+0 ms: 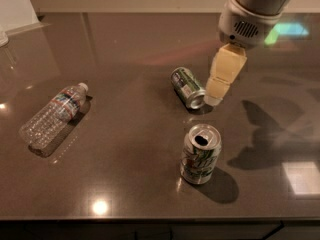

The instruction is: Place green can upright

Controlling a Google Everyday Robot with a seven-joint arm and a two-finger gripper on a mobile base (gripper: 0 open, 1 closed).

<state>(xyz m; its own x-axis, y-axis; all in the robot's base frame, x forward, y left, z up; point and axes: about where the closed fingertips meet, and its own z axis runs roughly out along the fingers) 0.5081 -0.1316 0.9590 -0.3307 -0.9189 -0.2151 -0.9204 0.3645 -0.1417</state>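
Three containers share the dark, glossy brown surface (pixel 120 184). The small dark-green aluminium can w/ a white label patch and silver ends (pixel 187 87) lies on its side near the middle, one silver end facing front-right. A silver-white aluminium can w/ a green swirl logo (pixel 200 155) stands upright nearer the front edge, apart from it. A clear, ribbed plastic water bottle w/ a white cap (pixel 54 115) lies well off to the left. The cream, blocky tool (pixel 215 96) hangs from a white wrist, its tip still well above the table. Contact with the green can is unclear, it carries nothing, and it's spread fully open. Step in hand, by my read: approach for the pick, w/ the task barely begun. To do it well, the tool prob. needs to straddle the can across its round body, approx. mid-length rather than along the axis. It should close squarely so the cylinder doesn't roll or squirt out. Thin aluminium is slick and dents easily, so a moderate squeeze is best. Then lift, rotate till the axis is vertical, and set one flat end down on bare surface, away from the upright can. The polished surface mirrors the lights and looks hard and low-friction, so a nudged can would likely roll or skid.
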